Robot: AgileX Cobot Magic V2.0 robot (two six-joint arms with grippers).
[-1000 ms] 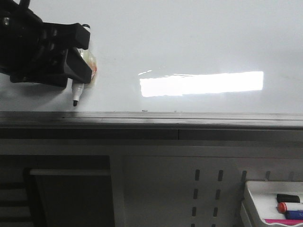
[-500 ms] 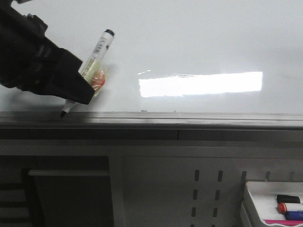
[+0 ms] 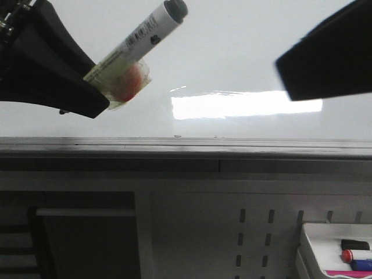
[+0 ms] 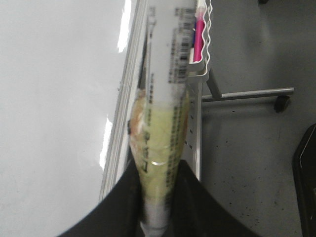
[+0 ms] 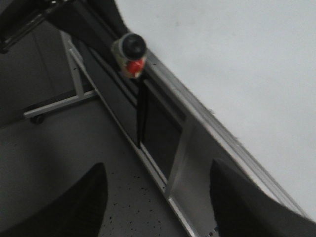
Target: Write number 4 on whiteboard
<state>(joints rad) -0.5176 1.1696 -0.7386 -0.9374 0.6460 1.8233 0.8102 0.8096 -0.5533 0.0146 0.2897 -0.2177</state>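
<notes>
The whiteboard [image 3: 244, 52] stood glossy and blank above its grey frame, a bright glare at its lower edge. Near the glare, the left gripper [image 3: 87, 93] clamped a marker [image 3: 136, 43]. The right gripper [image 5: 158, 197] was spread open, empty. No 4 appeared.

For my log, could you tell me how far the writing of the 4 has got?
Done: the left gripper has the marker clamped. In hand: the marker is off the whiteboard; the right gripper hangs open nearby. Left: the whole 4, since no stroke shows on the board.
</notes>
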